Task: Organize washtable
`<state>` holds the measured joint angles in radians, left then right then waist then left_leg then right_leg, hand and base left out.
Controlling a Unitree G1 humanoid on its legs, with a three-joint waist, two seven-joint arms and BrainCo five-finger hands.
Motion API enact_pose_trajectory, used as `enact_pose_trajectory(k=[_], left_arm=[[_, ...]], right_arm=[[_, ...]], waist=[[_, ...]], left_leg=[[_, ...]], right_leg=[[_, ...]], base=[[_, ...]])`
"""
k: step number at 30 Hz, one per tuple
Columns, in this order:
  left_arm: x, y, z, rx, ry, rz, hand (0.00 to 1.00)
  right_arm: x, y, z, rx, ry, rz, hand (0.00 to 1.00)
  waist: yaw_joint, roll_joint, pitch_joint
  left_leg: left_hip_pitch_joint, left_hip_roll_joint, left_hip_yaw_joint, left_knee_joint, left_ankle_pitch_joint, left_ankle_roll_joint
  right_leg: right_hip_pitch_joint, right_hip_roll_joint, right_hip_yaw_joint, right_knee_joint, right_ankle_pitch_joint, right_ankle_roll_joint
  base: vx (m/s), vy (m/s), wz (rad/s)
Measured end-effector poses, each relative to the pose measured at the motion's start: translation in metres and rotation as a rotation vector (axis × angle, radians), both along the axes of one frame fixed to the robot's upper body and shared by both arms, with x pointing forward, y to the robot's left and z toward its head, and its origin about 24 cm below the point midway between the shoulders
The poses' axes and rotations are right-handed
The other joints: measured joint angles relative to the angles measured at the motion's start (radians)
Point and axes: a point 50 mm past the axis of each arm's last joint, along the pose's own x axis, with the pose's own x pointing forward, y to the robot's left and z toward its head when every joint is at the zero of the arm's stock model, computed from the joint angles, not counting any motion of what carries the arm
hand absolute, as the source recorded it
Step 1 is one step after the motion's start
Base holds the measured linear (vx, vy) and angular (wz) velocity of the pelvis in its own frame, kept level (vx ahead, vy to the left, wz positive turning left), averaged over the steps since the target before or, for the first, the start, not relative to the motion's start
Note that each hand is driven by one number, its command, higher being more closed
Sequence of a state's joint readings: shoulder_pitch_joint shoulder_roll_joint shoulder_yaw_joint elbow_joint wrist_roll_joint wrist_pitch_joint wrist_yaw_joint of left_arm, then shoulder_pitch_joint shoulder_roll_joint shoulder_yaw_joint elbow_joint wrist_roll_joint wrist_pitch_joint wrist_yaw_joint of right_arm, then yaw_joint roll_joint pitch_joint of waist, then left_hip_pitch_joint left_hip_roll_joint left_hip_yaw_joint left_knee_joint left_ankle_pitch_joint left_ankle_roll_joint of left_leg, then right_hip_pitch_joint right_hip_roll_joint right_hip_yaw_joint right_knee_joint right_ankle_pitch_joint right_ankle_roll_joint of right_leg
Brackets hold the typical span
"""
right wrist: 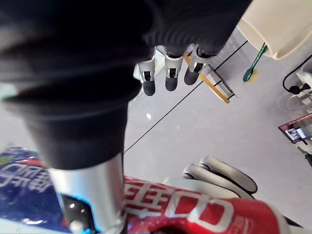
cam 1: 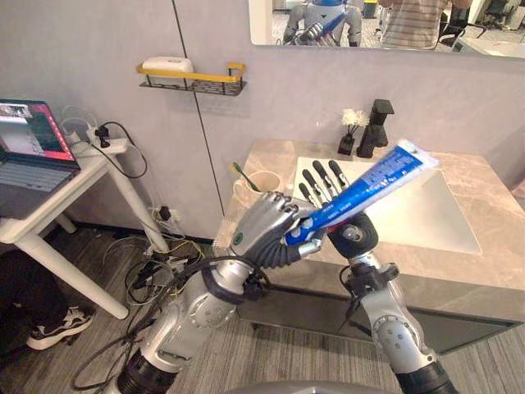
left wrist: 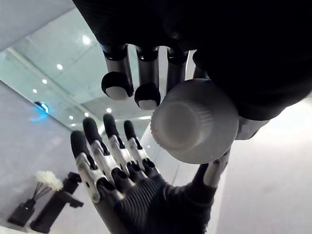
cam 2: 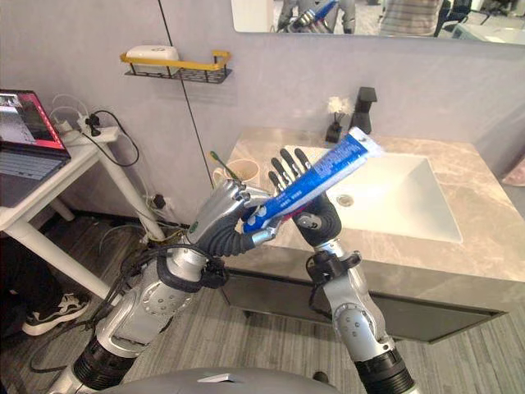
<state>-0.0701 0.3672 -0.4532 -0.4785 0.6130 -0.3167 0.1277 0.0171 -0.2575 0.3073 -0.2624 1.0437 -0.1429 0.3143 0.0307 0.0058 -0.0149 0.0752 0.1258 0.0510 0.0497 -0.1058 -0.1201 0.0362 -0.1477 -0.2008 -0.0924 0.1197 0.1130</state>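
Observation:
A blue toothpaste tube [cam 1: 371,182] with a red end and a white cap [left wrist: 194,127] is held up in the air in front of the washtable [cam 1: 492,205]. My left hand [cam 1: 267,230] is shut on the tube's cap end, its fingers [left wrist: 117,84] curled beside the cap. My right hand [cam 1: 351,233] is open just behind the tube, with its fingers [cam 2: 286,174] straight and pointing up. The tube slants across that palm, and its flat end points up and to the right over the sink [cam 1: 435,215].
A beige cup [cam 1: 261,184] with a green toothbrush [right wrist: 254,63] stands at the counter's left corner. A black faucet and a small diffuser with white flowers [cam 1: 351,130] stand behind the basin. A yellow wall shelf [cam 1: 194,79] and a laptop desk [cam 1: 33,156] are to the left.

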Motion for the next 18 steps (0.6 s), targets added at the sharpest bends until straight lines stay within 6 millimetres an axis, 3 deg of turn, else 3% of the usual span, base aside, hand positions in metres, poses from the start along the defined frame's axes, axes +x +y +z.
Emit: enact_pose_trajectory(k=[18], left_arm=[[0.002,-0.017,-0.022,0.005,0.137,-0.089,1.0]], right_arm=[[-0.001,0.002,0.0,0.04,0.014,0.016,0.0]], waist=[[0.004,-0.013,-0.002]], left_leg=[[-0.013,0.0,-0.005,0.009,0.0,0.0]], right_leg=[[-0.007,0.0,-0.004,0.0,-0.001,0.0]], base=[[0.0,0.0,0.0]])
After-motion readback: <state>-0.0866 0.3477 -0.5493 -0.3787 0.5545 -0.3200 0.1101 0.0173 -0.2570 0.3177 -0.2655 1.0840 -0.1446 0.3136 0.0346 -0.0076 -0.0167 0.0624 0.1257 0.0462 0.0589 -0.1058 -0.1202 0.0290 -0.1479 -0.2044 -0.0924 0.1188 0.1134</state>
